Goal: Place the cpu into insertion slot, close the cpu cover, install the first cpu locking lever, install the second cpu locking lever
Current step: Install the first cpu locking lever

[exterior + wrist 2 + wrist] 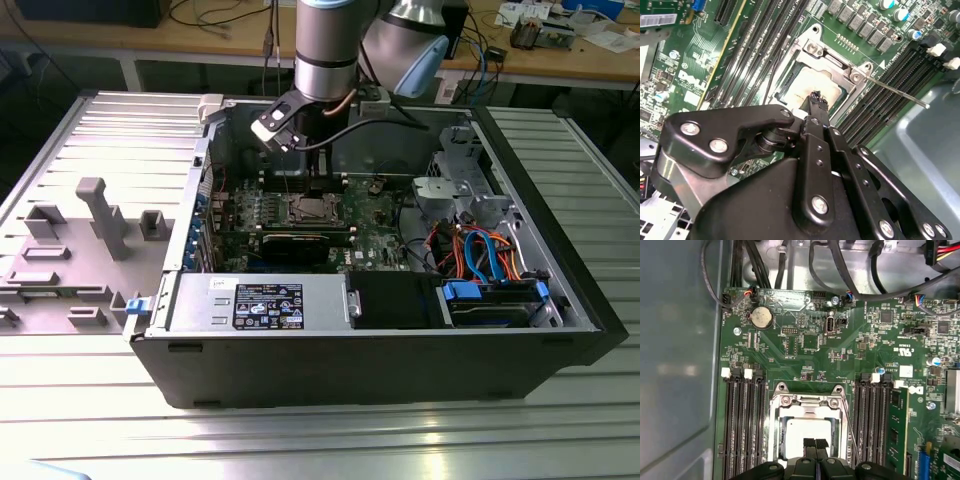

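**Above the cpu (807,432), the gripper (815,442) is pinched tight**

On the metal table (300,440) sits a big open computer case (400,370). The robot arm (325,50) reaches down into it, over the green board (805,340). Its two black fingers (810,444) press together, right over the cpu. The cpu lies flat in the insertion slot (783,437), with the cpu cover (841,430) down around it. One thin lever (900,93) sticks out sideways.
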